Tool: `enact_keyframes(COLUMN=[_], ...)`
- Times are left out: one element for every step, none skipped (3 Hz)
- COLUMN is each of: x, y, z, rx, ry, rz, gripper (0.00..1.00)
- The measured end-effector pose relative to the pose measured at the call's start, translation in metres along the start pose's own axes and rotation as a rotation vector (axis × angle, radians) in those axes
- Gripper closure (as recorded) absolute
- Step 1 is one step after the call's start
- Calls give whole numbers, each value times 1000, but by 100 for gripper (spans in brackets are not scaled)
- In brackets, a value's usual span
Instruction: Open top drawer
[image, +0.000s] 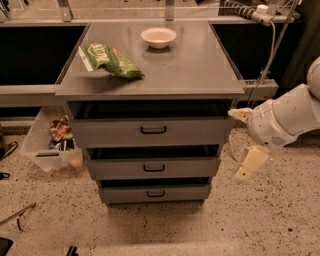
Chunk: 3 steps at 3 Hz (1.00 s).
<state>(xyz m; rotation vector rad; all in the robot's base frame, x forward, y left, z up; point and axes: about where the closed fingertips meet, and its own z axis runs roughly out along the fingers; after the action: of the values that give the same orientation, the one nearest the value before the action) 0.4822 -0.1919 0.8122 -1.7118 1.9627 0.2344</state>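
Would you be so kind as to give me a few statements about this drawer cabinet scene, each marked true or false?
1. The gripper is shut on the top drawer handle. False: it hangs open at the cabinet's right side, away from the handle.
2. A white bowl sits on the cabinet top. True.
3. The green bag lies inside the top drawer. False: it lies on the cabinet top, towards the left.
4. A clear plastic bin stands on the floor left of the cabinet. True.
5. The top drawer is the narrowest of the three. False: it is the widest; the bottom drawer is the narrowest.
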Motion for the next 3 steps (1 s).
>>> enact_keyframes(x=[-10,-20,-20], y=[-13,-25,-25], z=[22,79,79], rx=[-28,-82,-82], ry=[-21,-76,-76], rz=[-37,-68,-68], gripper=[0,0,0])
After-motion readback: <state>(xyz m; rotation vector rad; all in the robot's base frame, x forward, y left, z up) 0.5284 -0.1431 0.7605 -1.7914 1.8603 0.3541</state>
